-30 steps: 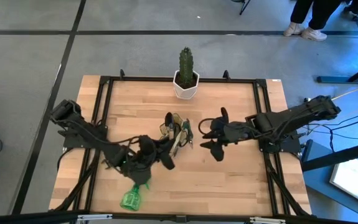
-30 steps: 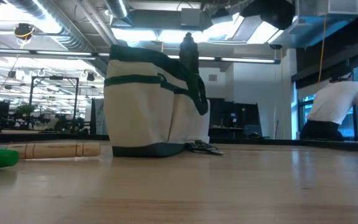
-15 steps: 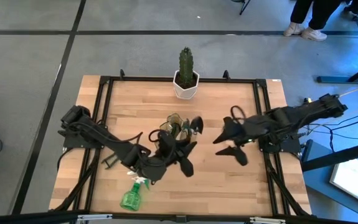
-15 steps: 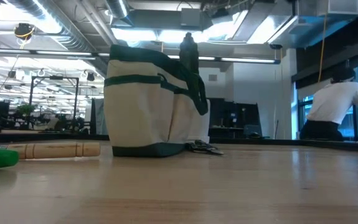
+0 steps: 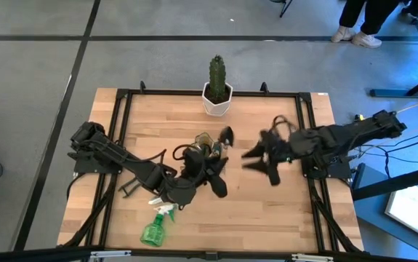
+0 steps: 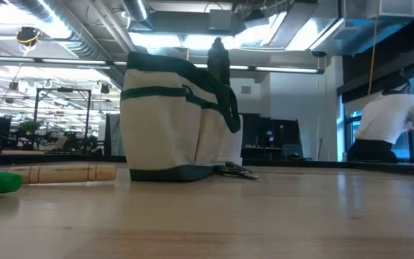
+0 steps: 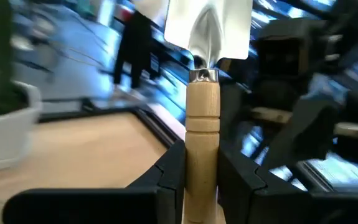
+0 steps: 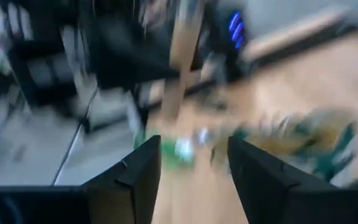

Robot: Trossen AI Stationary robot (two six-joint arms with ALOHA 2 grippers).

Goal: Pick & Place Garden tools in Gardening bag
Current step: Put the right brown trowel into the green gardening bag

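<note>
1. The table (image 5: 267, 204) is a pale wooden butcher-block top inside a black frame, standing on grey floor crossed by dark lines. In the low view, an open hall with ceiling lights and ducts lies behind it, and a person in a white top (image 6: 392, 122) stands at the far right.
2. Counted from above: two arms, one spray bottle, one gardening bag, one cactus. A second wooden-handled tool (image 6: 66, 173) lies flat on the table in the low view, left of the bag.
3. The green spray bottle (image 5: 153, 229) lies on its side near the front edge, left of centre.
4. The left gripper (image 7: 202, 177) is beside the gardening bag (image 5: 203, 149) at mid-table, its fingers clamped on the wooden handle of a silver trowel (image 7: 203, 74), blade pointing away from the wrist.
5. The bag stands upright.
6. The cactus in a white pot (image 5: 217, 91) sits at the back edge.
7. The right gripper (image 5: 263, 156) hovers right of the bag, fingers parted and holding nothing.
</note>
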